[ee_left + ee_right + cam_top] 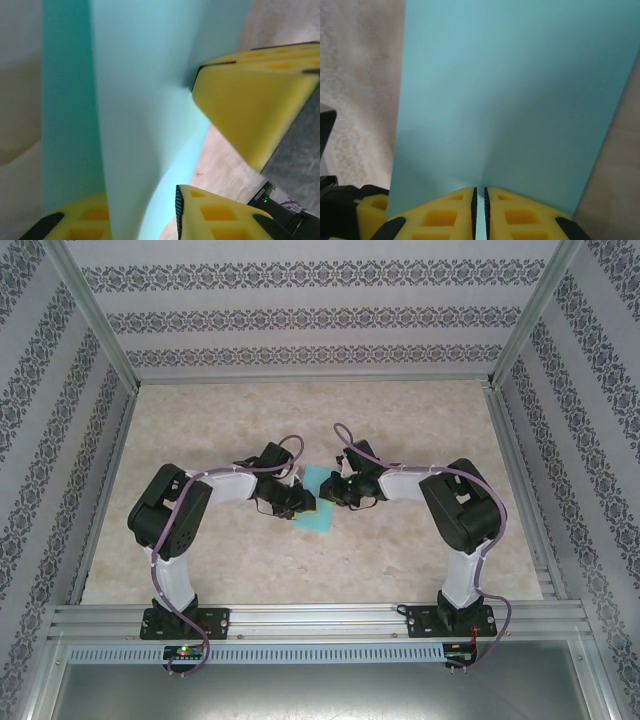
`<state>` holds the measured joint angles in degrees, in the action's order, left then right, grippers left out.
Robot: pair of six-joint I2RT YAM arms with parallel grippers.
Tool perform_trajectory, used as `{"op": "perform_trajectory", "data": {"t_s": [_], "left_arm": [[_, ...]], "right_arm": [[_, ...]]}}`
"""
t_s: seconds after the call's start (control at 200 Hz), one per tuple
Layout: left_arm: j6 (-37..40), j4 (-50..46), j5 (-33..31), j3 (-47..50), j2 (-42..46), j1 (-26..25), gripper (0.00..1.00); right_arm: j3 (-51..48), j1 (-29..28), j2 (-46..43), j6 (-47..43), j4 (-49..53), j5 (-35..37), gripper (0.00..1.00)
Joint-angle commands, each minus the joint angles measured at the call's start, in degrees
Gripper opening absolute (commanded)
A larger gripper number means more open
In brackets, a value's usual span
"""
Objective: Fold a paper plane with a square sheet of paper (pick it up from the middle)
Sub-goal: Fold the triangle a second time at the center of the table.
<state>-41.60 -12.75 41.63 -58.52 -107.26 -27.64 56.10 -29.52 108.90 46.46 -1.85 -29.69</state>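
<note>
The square sheet of paper is turquoise and lies mid-table between my two grippers. My right gripper reaches in from the right. In the right wrist view the right gripper is shut on the paper, which fans out ahead from a pinched crease. My left gripper comes from the left. In the left wrist view a raised fold of the paper stands between the fingers of the left gripper, whose jaws stay apart. The sheet hides its left finger's inner face. One yellow right-gripper finger presses the sheet's far edge.
The marble-patterned tabletop stretches all round the paper. Patterned walls and aluminium rails enclose it. Both arms bend inward from their bases at the near edge.
</note>
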Motion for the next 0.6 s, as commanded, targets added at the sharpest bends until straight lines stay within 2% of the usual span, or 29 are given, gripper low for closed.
{"op": "perform_trajectory", "data": {"t_s": [0.0,0.265,0.595], "left_arm": [[1.35,0.77,0.88,1.85,1.55,0.52,0.27],[1.09,3.56,3.35,4.26,5.71,0.56,0.23],[-1.24,11.84,5.48,5.18,7.63,0.55,0.27]], "right_arm": [[0.48,-0.10,1.26,0.07,0.86,0.36,0.15],[1.40,-0.28,2.76,-0.64,3.89,1.89,0.15],[2.18,-0.36,3.75,-0.90,5.88,2.47,0.15]]}}
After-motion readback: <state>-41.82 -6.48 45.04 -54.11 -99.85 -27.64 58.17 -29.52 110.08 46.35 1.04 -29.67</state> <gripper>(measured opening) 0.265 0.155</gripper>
